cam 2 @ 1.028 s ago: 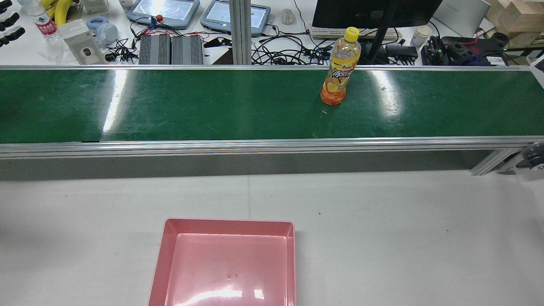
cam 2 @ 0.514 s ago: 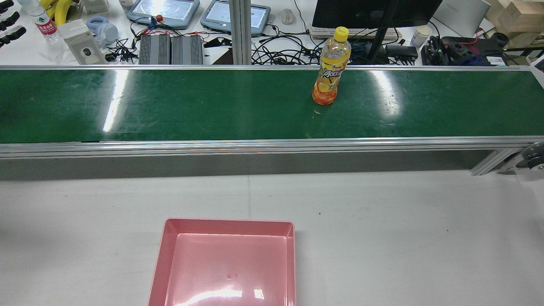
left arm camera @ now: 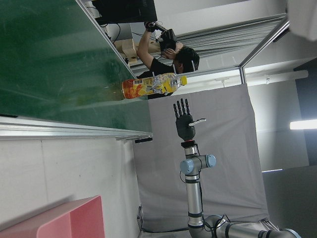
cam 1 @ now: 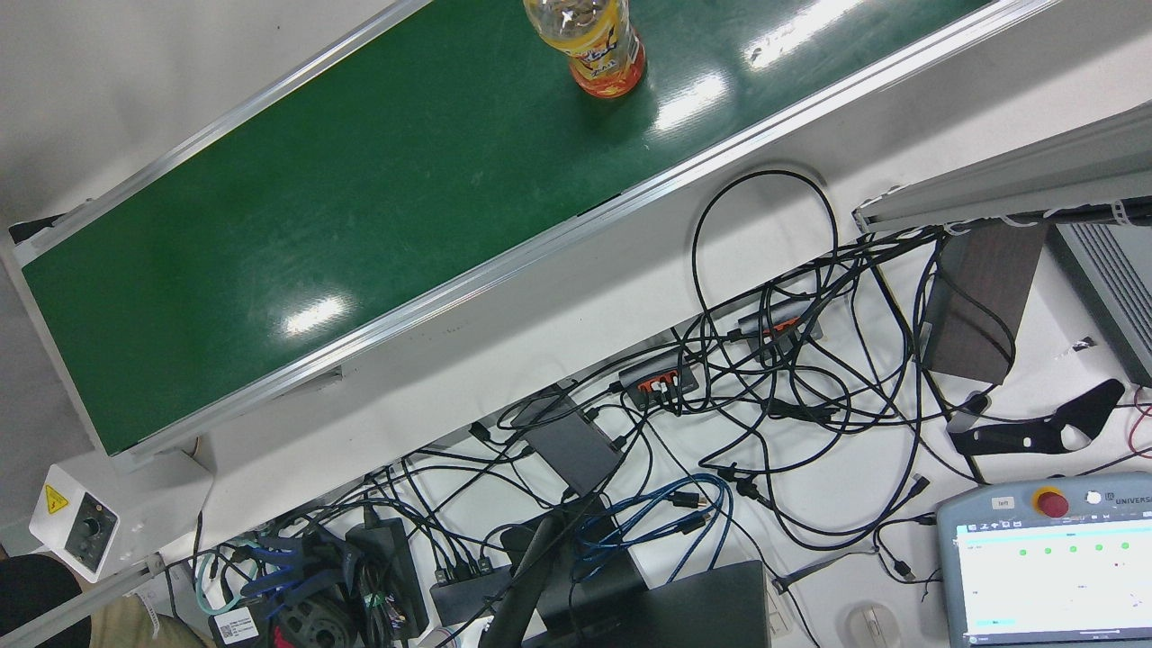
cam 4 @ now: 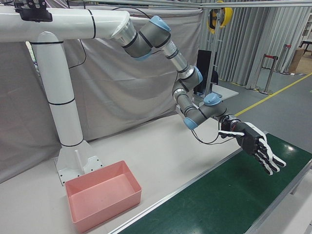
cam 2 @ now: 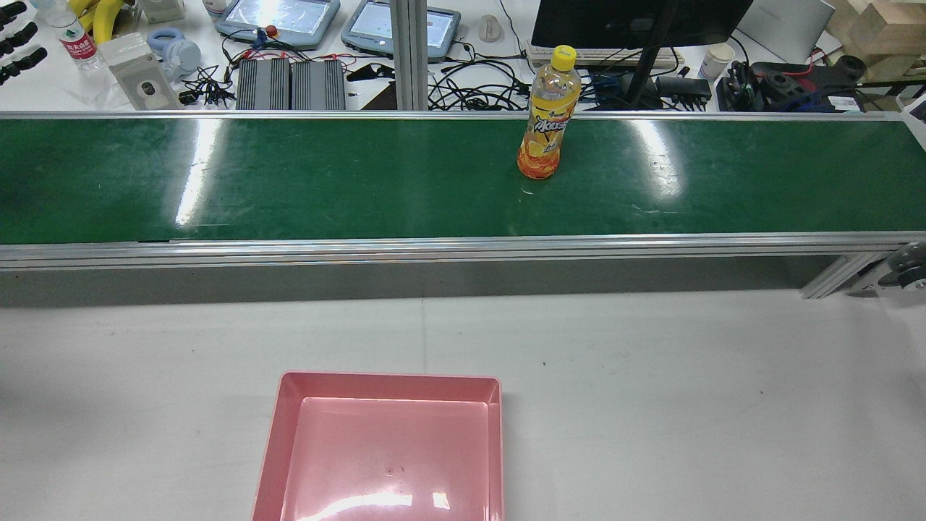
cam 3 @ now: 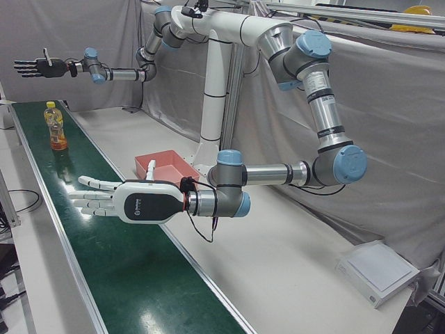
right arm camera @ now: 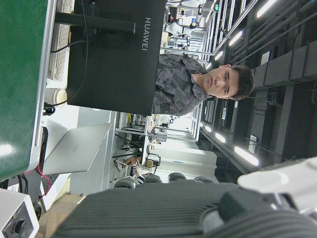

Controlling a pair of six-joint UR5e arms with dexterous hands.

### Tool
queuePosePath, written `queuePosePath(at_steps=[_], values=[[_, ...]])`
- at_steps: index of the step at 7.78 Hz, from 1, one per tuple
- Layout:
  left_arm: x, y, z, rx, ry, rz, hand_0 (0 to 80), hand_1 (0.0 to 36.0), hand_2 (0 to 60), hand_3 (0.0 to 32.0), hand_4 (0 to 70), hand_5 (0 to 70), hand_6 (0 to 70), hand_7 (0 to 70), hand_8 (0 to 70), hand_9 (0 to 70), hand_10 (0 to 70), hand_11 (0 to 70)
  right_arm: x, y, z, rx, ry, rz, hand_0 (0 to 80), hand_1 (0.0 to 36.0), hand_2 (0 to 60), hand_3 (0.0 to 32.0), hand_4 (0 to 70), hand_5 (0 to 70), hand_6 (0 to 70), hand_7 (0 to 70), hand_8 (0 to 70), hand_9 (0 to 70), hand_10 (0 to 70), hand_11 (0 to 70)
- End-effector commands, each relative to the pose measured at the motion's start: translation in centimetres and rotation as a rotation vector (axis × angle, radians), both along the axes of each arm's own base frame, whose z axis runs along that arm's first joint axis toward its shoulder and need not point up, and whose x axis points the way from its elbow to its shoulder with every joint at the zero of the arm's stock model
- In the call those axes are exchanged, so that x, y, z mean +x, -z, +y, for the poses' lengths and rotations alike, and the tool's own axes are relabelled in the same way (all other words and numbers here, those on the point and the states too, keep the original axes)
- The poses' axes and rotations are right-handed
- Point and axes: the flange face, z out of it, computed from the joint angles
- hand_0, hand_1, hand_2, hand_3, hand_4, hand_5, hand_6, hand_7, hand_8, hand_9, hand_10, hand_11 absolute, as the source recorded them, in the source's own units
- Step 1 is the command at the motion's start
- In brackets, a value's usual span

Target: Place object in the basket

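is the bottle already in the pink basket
No, the bottle stands upright on the green belt, while the basket on the table holds nothing.

One bottle. One green conveyor belt. One pink basket. Two robot arms, two hands: left hand, right hand. Two teach pendants on far desk. One monitor.

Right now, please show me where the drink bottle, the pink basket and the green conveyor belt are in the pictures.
drink bottle [cam 2: 544, 137], rear view, on its label.
pink basket [cam 2: 391, 380], rear view, on its far rim.
green conveyor belt [cam 2: 325, 181], rear view, on bare belt surface left of the bottle.
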Motion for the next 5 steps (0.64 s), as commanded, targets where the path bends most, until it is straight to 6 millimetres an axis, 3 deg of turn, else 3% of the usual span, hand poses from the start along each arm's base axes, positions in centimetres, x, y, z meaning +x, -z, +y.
queuePosePath(at_steps=[1, 5], values=[[0.07, 0.30, -0.24, 0.002, 0.001, -0.002, 58.6, 3.8, 0.0, 0.8, 12.1, 14.4, 1.1, 0.1, 4.1, 4.9, 5.5, 9.4, 0.00, -0.06, 0.01, -0.001, 0.000, 0.000, 0.0, 0.0, 0.0, 0.0, 0.0, 0.0, 0.0, 0.0, 0.0, 0.0, 0.0, 0.0], [0.06, 0.38, -0.23, 0.002, 0.000, 0.003, 58.4, 3.6, 0.0, 0.6, 12.0, 14.9, 1.1, 0.0, 4.3, 5.1, 5.8, 9.9, 0.00, 0.00, 0.01, -0.001, 0.000, 0.000, 0.0, 0.0, 0.0, 0.0, 0.0, 0.0, 0.0, 0.0, 0.0, 0.0, 0.0, 0.0]])
